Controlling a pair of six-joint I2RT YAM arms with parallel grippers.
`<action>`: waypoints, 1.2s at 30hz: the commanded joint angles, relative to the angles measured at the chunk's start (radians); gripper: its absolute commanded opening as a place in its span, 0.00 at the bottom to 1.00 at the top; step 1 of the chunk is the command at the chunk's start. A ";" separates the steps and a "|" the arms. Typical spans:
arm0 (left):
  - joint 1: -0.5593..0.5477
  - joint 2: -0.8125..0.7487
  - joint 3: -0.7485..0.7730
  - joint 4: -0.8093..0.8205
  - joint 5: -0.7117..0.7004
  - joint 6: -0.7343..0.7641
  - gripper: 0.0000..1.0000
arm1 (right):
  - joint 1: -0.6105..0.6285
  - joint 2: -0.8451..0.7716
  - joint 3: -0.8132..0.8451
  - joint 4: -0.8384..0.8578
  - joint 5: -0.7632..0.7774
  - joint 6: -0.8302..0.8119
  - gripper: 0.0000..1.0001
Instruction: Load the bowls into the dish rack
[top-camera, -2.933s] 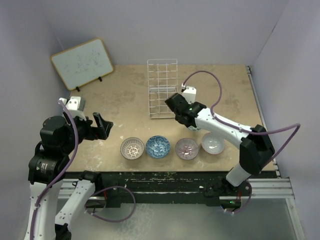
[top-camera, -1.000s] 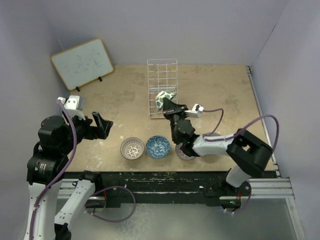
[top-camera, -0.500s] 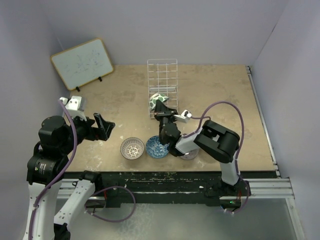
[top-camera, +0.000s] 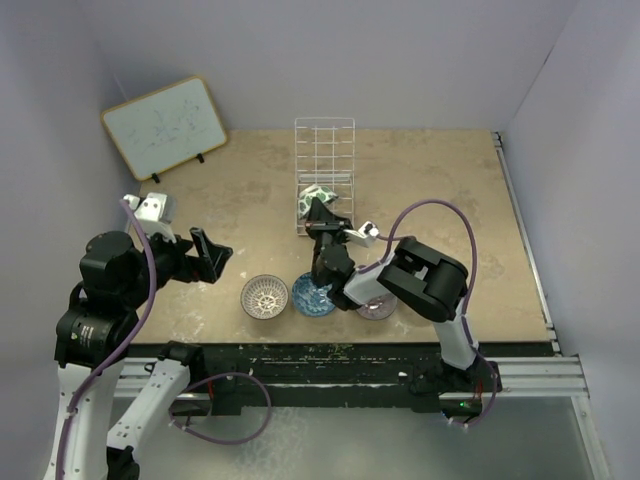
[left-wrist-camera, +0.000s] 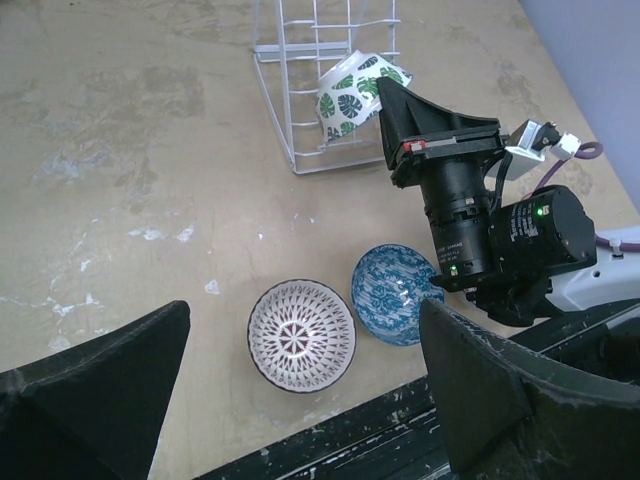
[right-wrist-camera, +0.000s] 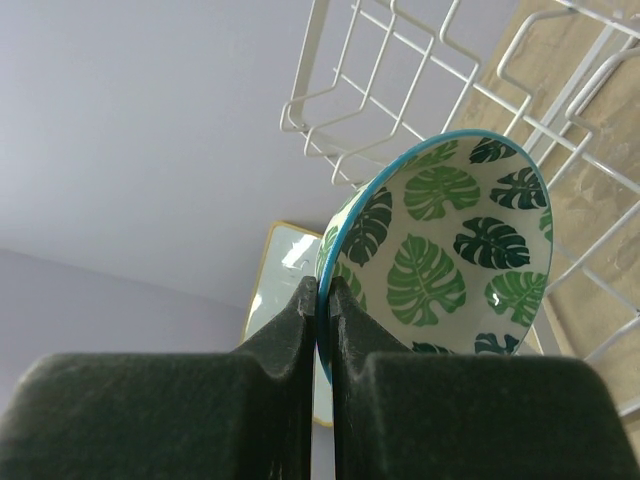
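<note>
Four bowls line the table's (top-camera: 450, 190) front edge, all upright and empty. The brown bowl (top-camera: 265, 296) on the left is in full view. The blue bowl (top-camera: 308, 298) just beside it is partly covered by the right arm, and the mauve bowl (top-camera: 381, 309) shows only as a sliver under that arm's elbow. The fourth bowl, below that elbow, is hidden from the top camera.

The left gripper (top-camera: 207, 253) hangs above the table's left side with its jaws spread wide and nothing between them, well apart from the bowls. Open board lies between it and the rack.

Behind the row, the right gripper (right-wrist-camera: 322, 298) is clamped tight on the rim of the green bowl (right-wrist-camera: 450, 250), one finger inside and one outside. The bowl stands on edge, tilted, inside the low front part of the rack (top-camera: 325, 150), its leaf-patterned hollow facing the wrist camera. Whether it rests on the wires or hangs in the grip cannot be told. It is the only bowl seen in the rack, whose tall back grid rises behind it.

To the right of the rack the table lies bare out to its side edge. At the far left corner, a framed whiteboard (top-camera: 165, 125) leans by the wall, well apart from the rack.
</note>
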 joint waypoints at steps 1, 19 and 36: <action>-0.010 -0.004 -0.006 0.031 0.015 0.021 0.99 | 0.004 -0.051 -0.019 0.369 0.078 0.064 0.00; -0.029 -0.006 -0.024 0.039 -0.011 0.034 0.99 | -0.031 -0.108 -0.184 0.369 0.115 0.170 0.00; -0.028 -0.009 -0.030 0.043 -0.016 0.037 0.99 | -0.373 -0.166 -0.283 0.280 -0.362 0.277 0.00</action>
